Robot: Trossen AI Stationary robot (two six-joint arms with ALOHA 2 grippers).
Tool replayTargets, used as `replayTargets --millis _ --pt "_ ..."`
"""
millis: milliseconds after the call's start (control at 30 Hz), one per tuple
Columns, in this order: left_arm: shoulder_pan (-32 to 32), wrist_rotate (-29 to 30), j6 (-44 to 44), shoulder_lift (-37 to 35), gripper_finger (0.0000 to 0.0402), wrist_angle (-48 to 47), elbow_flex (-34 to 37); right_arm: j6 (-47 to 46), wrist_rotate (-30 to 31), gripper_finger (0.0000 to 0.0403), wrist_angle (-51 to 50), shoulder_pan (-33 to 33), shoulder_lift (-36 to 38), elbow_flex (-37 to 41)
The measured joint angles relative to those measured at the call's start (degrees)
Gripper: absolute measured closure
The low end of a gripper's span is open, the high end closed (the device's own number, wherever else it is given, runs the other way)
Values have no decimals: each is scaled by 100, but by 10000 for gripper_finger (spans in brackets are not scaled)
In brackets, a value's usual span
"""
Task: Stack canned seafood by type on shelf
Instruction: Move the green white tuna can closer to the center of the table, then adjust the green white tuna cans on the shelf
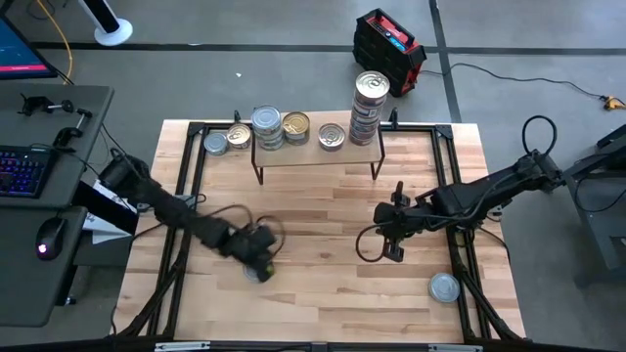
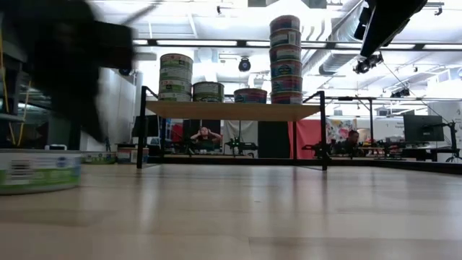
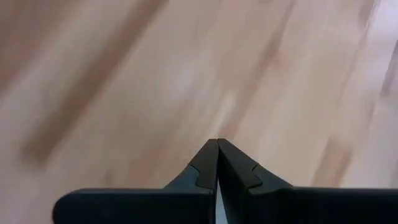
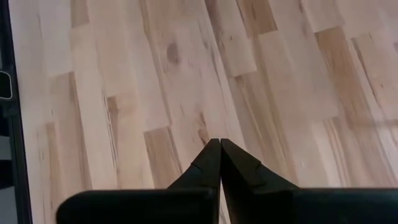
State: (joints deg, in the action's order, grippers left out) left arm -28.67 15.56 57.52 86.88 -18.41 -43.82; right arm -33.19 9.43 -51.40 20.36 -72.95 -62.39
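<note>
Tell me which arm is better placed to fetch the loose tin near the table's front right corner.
The right. Its gripper, shut and empty, hovers close to that tin; the left gripper, also shut, is across the table.

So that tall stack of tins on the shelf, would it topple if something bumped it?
Probably. The tall stack is about five tins high and one tin wide, so a sideways nudge could tip it. It stands near the shelf end, so tins might fall off and roll.
</note>
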Motion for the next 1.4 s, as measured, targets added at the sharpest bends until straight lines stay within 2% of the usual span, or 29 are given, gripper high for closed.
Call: replayTargets --millis 133,233,400,533,633,733,800,933,1000,1100,1233,1300,1400 --pt "739 -50 -958 391 402 1024 -50 2 42 403 20 0 0 0" --pt "1208 -429 -1537 688 401 1227 -344 1 254 403 47 0 0 0" --pt "1572 -1075 -2856 499 401 569 -1121 13 518 403 412 -50 0 0" --pt "1396 -1083 -3488 -169 401 -407 -1389 79 512 403 686 -128 -10 0" --pt "1069 -584 -3208 -663 401 -1225 -1279 169 544 403 803 -245 -76 0" --pt "604 59 -2345 -1041 402 -1533 -938 277 601 403 1412 -515 -224 0" --pt "224 412 -1676 -1261 402 -1182 -558 526 611 403 2221 -745 -356 0" --pt "-515 1039 -567 -1503 402 236 228 1077 595 403 3885 -1369 -793 -118" --pt "-768 1312 -168 -1519 402 683 465 1312 542 403 4188 -1706 -1090 -438" --pt "-1011 1575 253 -1517 401 654 532 1583 493 403 4212 -2146 -1599 -1137" --pt "-962 1831 393 -1620 402 589 498 2012 411 403 3939 -2550 -2199 -2038" --pt "-701 1758 311 -1757 401 500 286 2222 275 403 3747 -2671 -2370 -2425" --pt "-35 1406 -441 -1995 401 32 -236 2490 113 403 3354 -2743 -2437 -2849"
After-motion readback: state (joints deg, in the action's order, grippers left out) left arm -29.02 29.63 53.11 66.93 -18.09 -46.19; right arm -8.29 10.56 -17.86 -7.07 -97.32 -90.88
